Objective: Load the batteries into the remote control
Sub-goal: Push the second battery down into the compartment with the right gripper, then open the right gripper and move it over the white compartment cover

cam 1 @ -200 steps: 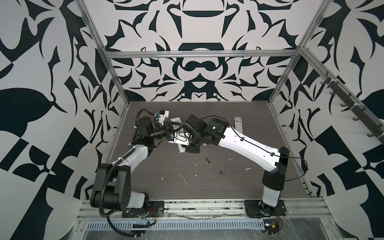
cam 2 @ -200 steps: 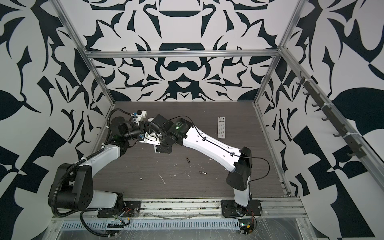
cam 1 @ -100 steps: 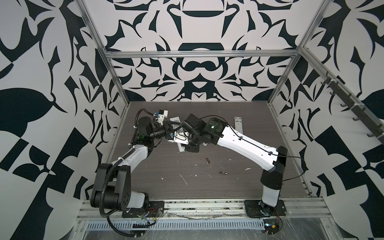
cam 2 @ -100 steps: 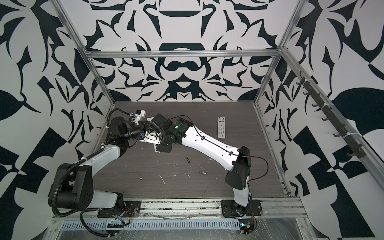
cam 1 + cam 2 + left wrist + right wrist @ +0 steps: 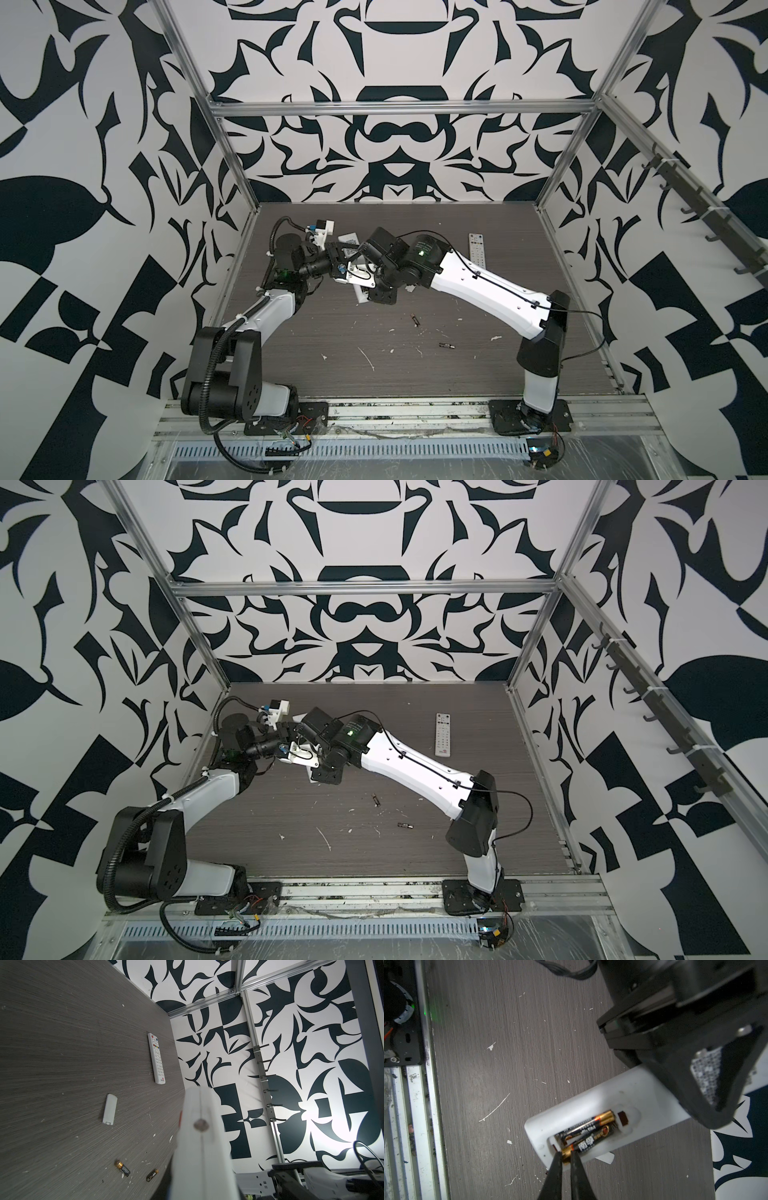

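My left gripper point(image 5: 337, 266) is shut on a white remote control point(image 5: 591, 1101) and holds it above the table, back side up, with the battery compartment open. Two batteries lie side by side in the compartment. One point(image 5: 588, 1126) sits fully in. My right gripper point(image 5: 566, 1154) is shut on the gold end of the other point(image 5: 589, 1140), at the compartment's edge. In the left wrist view the held remote point(image 5: 199, 1147) is a blurred white bar. Two more batteries point(image 5: 414, 320) point(image 5: 446, 345) lie loose on the table, also seen in the left wrist view point(image 5: 122, 1168) point(image 5: 152, 1175).
A second white remote point(image 5: 477, 251) point(image 5: 443, 734) lies face up at the back right. A white battery cover point(image 5: 109, 1109) lies on the table near it. White scraps point(image 5: 368, 358) dot the dark wood-grain table. Patterned walls and aluminium rails enclose the space.
The right arm has edged slightly left at the remote and its fingers have drawn a little closer together. The left arm has not moved.
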`<move>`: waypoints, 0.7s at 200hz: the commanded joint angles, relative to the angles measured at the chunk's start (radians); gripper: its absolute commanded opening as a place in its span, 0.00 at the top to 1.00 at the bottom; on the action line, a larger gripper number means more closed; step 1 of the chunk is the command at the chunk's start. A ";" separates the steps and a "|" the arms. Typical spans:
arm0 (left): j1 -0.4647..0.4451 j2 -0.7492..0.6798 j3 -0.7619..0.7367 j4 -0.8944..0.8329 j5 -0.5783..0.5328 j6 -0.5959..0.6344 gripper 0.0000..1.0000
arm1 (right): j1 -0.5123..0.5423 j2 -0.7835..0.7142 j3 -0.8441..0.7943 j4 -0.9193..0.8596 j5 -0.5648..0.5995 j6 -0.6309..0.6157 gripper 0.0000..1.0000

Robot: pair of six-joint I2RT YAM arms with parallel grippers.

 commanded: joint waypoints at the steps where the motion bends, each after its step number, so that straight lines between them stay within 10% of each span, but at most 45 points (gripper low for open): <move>1: -0.020 -0.053 0.012 0.061 0.086 -0.094 1.00 | -0.009 0.057 0.001 0.050 0.009 0.013 0.88; 140: -0.036 -0.044 0.010 0.112 0.097 -0.125 1.00 | -0.016 0.069 -0.052 0.141 0.019 0.012 0.89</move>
